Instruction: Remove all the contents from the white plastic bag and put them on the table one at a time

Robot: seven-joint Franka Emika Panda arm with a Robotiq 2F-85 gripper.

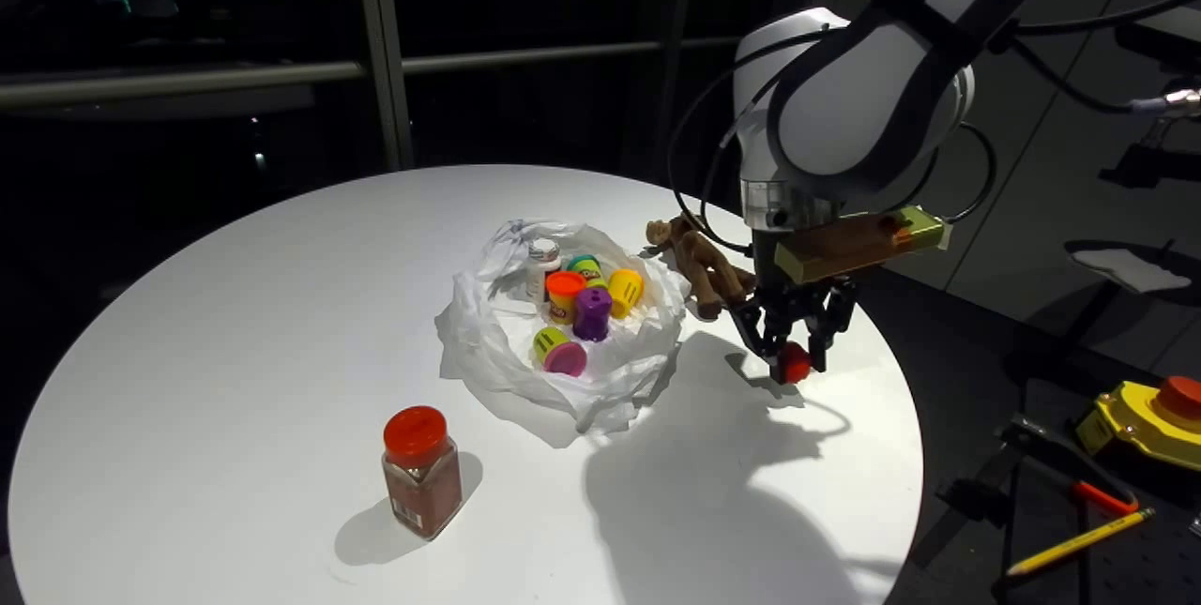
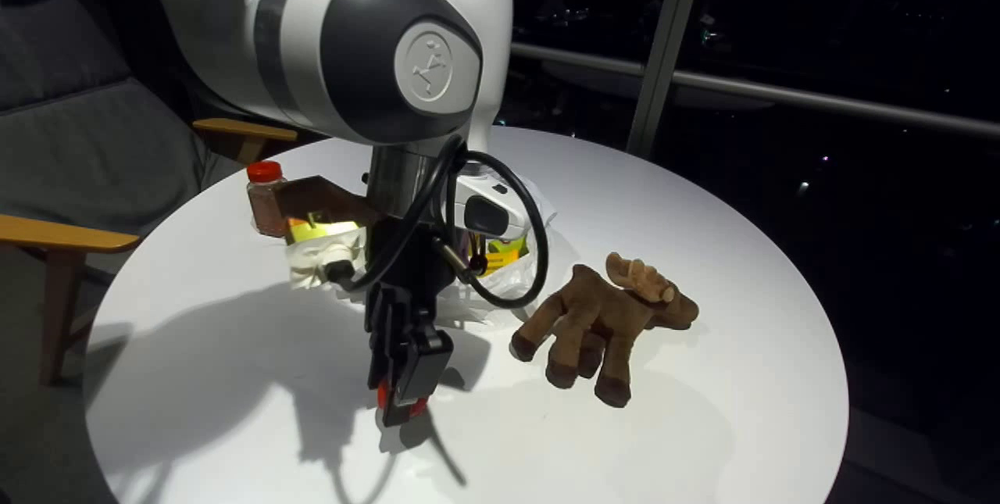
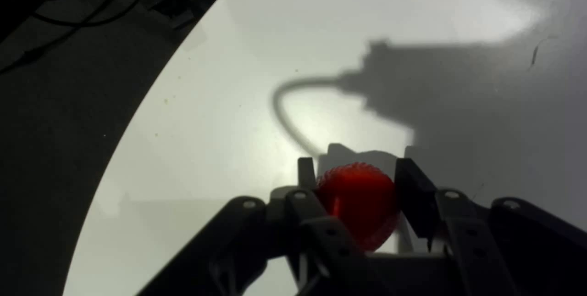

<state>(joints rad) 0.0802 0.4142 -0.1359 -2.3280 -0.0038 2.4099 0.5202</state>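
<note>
The crumpled white plastic bag (image 1: 474,342) lies spread open on the table. In it are a white bottle (image 1: 542,272), a purple container (image 1: 591,316), a red-lidded tub (image 1: 564,297), a green tub (image 1: 588,269), a yellow tub (image 1: 626,292) and a tipped, pink-lidded tub (image 1: 563,356). The arm partly hides the bag (image 2: 480,310) in an exterior view. My gripper (image 1: 794,361) is shut on a red round object with a ridged edge (image 3: 360,204), low over the table beside the bag. The gripper also shows in an exterior view (image 2: 404,398).
A jar with a red lid (image 1: 422,483) stands on the round white table (image 1: 235,324). A brown plush animal (image 2: 594,316) lies beside the bag, near the gripper. The table's edge (image 3: 137,112) is close to the gripper. A chair (image 2: 70,234) stands beyond the table.
</note>
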